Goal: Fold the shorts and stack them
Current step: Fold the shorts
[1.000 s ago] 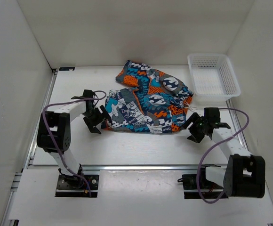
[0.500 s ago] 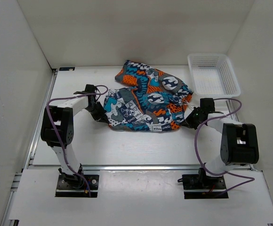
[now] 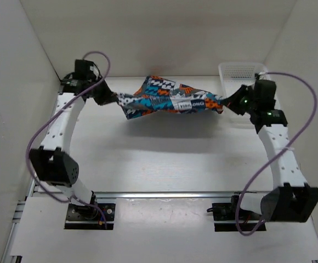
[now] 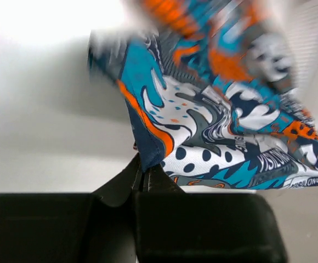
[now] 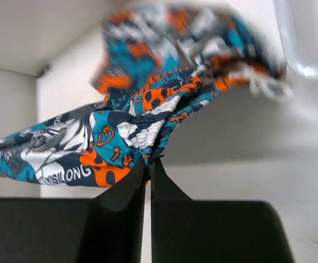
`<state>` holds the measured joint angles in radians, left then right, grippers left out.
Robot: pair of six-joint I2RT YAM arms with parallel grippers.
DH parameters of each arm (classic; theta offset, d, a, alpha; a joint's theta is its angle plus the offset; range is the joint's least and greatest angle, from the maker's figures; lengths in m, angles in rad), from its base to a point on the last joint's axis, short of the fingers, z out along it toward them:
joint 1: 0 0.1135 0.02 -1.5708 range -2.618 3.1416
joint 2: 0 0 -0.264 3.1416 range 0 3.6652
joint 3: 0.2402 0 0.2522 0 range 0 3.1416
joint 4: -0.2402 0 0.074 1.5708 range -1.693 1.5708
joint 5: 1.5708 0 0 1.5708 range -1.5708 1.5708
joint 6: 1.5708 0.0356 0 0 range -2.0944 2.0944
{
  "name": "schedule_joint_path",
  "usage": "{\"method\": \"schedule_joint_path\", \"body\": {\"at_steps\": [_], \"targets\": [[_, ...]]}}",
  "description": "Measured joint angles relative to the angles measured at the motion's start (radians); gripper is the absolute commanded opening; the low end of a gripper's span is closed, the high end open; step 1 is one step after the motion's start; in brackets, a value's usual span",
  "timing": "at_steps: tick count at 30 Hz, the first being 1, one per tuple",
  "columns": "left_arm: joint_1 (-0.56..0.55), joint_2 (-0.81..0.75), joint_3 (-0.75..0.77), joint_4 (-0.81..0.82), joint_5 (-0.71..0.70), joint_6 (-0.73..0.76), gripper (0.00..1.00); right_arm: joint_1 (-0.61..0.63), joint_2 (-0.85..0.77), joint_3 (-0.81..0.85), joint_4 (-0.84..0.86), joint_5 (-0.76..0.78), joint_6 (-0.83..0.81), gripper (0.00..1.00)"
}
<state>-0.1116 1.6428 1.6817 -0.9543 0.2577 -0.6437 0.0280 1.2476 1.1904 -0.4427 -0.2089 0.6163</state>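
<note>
The shorts [image 3: 167,100], in a navy, teal, orange and white print, hang stretched in the air above the back of the table. My left gripper [image 3: 108,97] is shut on their left end, where a navy hem with an orange stripe [image 4: 151,143] is pinched between the jaws of my left gripper [image 4: 145,174]. My right gripper [image 3: 228,104] is shut on the right end, clamping the gathered waistband [image 5: 148,134] at the tips of my right gripper [image 5: 148,163]. The cloth [image 5: 66,150] sags a little between the two grips.
A white plastic basket [image 3: 241,74] stands at the back right, partly behind the right wrist. White walls close the table on the left, back and right. The arm bases sit on the rail [image 3: 159,194] at the near edge.
Both grippers closed on the ends of the shorts and rose toward the back, lifting the cloth off the table and pulling it taut. The arms have swung outward and upward.
</note>
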Motion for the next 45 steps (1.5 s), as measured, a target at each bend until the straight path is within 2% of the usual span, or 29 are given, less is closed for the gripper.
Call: {"method": "schedule_joint_path", "body": {"at_steps": [6, 12, 21, 27, 31, 37, 42, 45], "targets": [[0.011, -0.263, 0.241, -0.03, -0.028, 0.012, 0.1, 0.001, -0.089, 0.358, -0.153, -0.068, -0.102, 0.0], [0.021, -0.501, 0.409, -0.064, -0.058, 0.008, 0.1, 0.008, -0.186, 0.566, -0.307, -0.173, -0.163, 0.0], [0.026, -0.639, 0.712, -0.187, -0.138, -0.001, 0.1, 0.024, -0.371, 0.717, -0.409, -0.3, -0.178, 0.0], [0.031, -0.672, 0.777, -0.219, -0.149, -0.009, 0.1, 0.032, -0.386, 0.808, -0.462, -0.321, -0.175, 0.0], [0.031, -0.667, 0.683, -0.202, -0.148, -0.01, 0.1, 0.032, -0.386, 0.763, -0.482, -0.307, -0.18, 0.0], [0.031, -0.535, 0.456, -0.138, -0.136, -0.01, 0.1, 0.032, -0.36, 0.524, -0.484, -0.251, -0.203, 0.0], [0.031, -0.277, 0.254, -0.066, -0.116, -0.007, 0.1, 0.034, -0.24, 0.246, -0.387, -0.18, -0.212, 0.0], [0.034, -0.081, 0.222, -0.062, -0.108, 0.003, 0.1, 0.039, -0.099, 0.132, -0.307, -0.148, -0.212, 0.0]]}}
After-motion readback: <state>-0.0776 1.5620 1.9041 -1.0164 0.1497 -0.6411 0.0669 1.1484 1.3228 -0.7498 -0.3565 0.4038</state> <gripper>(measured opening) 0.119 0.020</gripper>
